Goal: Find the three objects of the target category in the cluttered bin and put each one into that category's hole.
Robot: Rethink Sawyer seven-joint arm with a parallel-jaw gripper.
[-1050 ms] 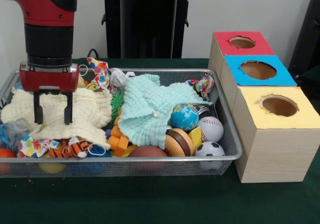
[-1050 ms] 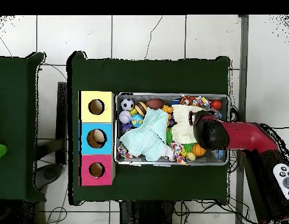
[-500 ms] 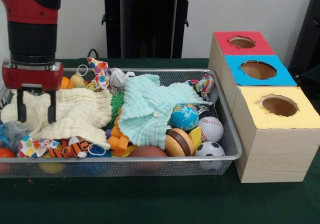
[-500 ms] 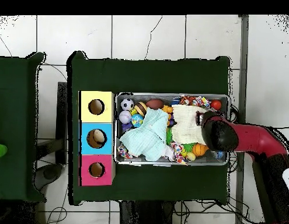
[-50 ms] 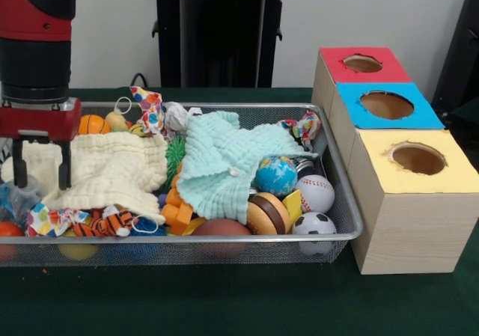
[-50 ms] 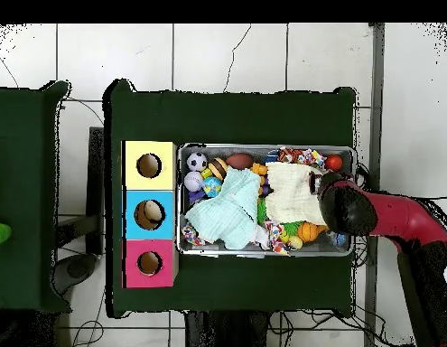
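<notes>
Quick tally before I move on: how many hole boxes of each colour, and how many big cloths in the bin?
Red box: 1
Blue box: 1
Yellow box: 1
Cream cloth: 1
Mint cloth: 1
Total: 5

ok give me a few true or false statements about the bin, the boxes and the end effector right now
1. The end effector hangs open over the cream waffle cloth. True.
2. The black-and-white soccer ball lies in the wire mesh bin at the end near the boxes. True.
3. The yellow-topped box sits between the red and blue ones. False: the blue-topped box is in the middle.
4. The mint green cloth hangs out over the bin's rim. False: it lies inside.
</notes>
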